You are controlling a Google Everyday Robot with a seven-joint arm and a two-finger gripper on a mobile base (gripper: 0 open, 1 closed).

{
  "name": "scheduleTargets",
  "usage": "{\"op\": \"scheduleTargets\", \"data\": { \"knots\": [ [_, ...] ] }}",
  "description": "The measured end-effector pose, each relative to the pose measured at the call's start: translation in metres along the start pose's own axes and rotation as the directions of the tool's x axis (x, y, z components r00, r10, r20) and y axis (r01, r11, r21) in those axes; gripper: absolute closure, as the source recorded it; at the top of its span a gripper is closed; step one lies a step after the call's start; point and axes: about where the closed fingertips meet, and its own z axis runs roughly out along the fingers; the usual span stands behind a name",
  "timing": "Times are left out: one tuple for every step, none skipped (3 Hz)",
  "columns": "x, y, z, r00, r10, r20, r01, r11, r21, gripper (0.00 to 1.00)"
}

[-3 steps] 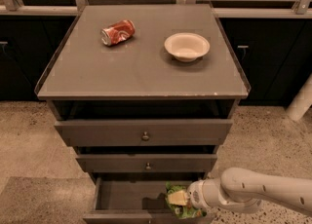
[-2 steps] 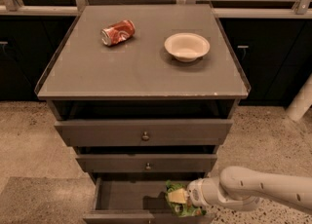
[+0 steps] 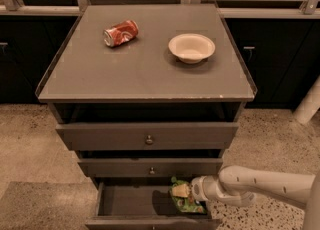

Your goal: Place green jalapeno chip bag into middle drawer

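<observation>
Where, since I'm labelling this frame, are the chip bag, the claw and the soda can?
green jalapeno chip bag (image 3: pixel 183 201): camera view, its green foil front.
claw (image 3: pixel 193 192): camera view, its tip beside the bag, over the open drawer (image 3: pixel 129 202).
red soda can (image 3: pixel 120 33): camera view, its dented side.

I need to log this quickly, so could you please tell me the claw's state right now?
Claw: against the green jalapeno chip bag at the open lowest drawer; closed.
</observation>
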Motion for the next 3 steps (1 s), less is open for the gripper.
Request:
{"op": "scheduleTargets", "data": {
  "knots": [
    [0.004,-0.026,0.021,0.998,0.068,0.014,-0.068,0.9973,0.025,1.0],
    [0.012,-0.047,0.037,0.992,0.125,0.035,-0.127,0.9902,0.058,1.0],
    [0.013,-0.066,0.052,0.985,0.168,0.039,-0.171,0.9813,0.089,1.0]
  ]
}}
